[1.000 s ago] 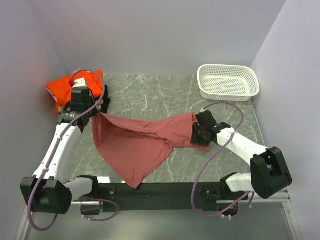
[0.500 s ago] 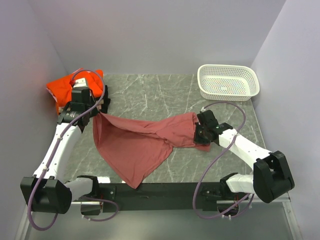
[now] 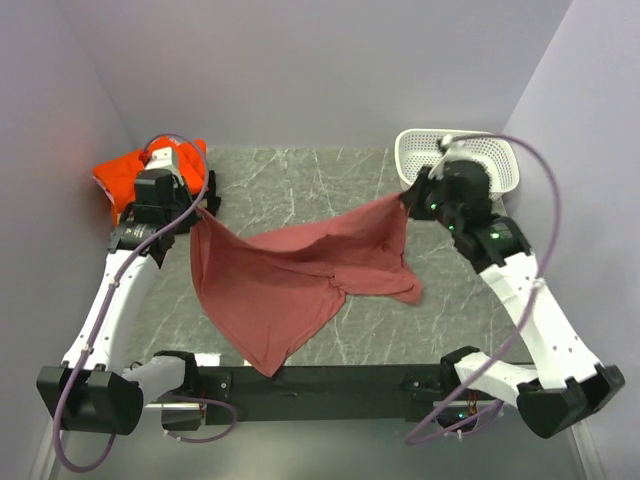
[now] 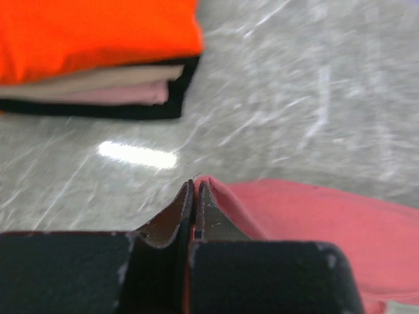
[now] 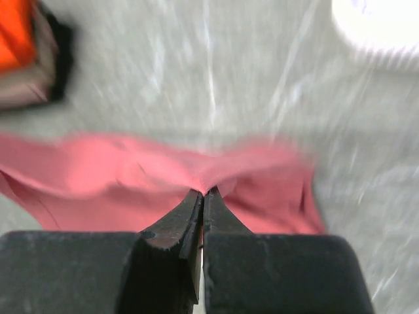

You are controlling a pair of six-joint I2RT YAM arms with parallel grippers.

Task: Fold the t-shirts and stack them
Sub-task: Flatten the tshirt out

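Note:
The dusty-red t-shirt (image 3: pixel 290 275) hangs stretched between both grippers above the marble table (image 3: pixel 300 185), its lower part draping toward the near edge. My left gripper (image 3: pixel 200 212) is shut on its left corner; the cloth (image 4: pixel 314 216) is pinched at the fingertips (image 4: pixel 194 186). My right gripper (image 3: pixel 405 198), raised high at the right, is shut on the shirt's right corner (image 5: pixel 216 170). A folded stack of t-shirts, bright orange (image 3: pixel 125 172) on top with beige (image 4: pixel 111 82) and black (image 4: pixel 98 110) beneath, lies at the far left.
A white perforated basket (image 3: pixel 470 172) stands at the far right corner, partly behind the right arm. Grey walls close in the table on three sides. A black rail (image 3: pixel 320 382) runs along the near edge.
The right gripper shut on the shirt's right corner, then rose up and back toward the basket, lifting that side off the table. The left gripper has barely moved, keeping its grip.

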